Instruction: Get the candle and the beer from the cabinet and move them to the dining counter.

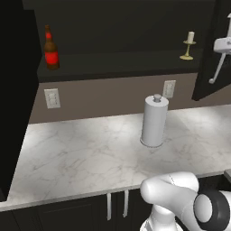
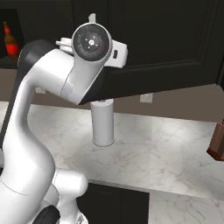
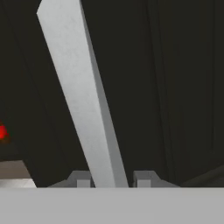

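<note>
Silver cabinet (image 1: 135,27) door handle (image 3: 83,96) between raised fingers (image 3: 81,178)

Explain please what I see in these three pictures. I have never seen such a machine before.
It is a white robot arm on a driving base, in a computer-drawn kitchen. Two pictures come from cameras on the base, behind the arm to its left and right. The third comes from a camera on the hand, looking along the gripper.

The black wall cabinet stands open. On its shelf are a brown beer bottle at the left and a candle on a brass holder at the right. Below, on the marble worktop, stands a paper towel roll.

The gripper is closed around the silver bar handle of the cabinet door, so it holds the door, not the bottle or candle.
</note>
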You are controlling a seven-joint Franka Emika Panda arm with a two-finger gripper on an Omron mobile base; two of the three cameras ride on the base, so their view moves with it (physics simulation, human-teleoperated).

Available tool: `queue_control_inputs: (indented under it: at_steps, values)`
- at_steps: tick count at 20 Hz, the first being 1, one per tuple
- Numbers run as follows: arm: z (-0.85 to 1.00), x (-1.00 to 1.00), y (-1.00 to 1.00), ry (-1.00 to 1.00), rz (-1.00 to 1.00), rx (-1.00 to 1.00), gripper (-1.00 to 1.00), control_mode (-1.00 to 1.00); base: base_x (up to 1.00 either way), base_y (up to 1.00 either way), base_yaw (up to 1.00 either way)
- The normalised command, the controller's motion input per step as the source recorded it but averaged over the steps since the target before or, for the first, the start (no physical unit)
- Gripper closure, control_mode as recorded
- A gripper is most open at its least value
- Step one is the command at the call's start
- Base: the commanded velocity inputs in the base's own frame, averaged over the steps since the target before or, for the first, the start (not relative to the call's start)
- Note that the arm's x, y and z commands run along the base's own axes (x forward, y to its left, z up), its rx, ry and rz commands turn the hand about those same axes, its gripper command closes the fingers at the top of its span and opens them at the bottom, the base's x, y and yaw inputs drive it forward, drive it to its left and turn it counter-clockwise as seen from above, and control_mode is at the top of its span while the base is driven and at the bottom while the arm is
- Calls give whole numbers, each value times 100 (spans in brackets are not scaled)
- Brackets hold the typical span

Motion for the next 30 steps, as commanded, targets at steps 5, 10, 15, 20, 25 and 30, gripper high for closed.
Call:
queue_control_inputs:
  at_steps: [5, 10, 15, 20, 25, 30]
  values:
    - [6, -83, -38, 0, 7, 0, 100, -100, 0, 0, 0]
    - [1, -76, -32, 0, 5, 0, 100, -100, 0, 0, 0]
    - [-19, -45, -1, 1, 0, 0, -100, -100, 0, 0, 0]
    - [-48, -5, 40, 0, 0, 0, -100, -100, 0, 0, 0]
    - [-24, -23, 5, 0, 0, 1, -100, -100, 0, 0, 0]
    - [-11, -58, 5, 0, -3, 2, -100, -100, 0, 0, 0]
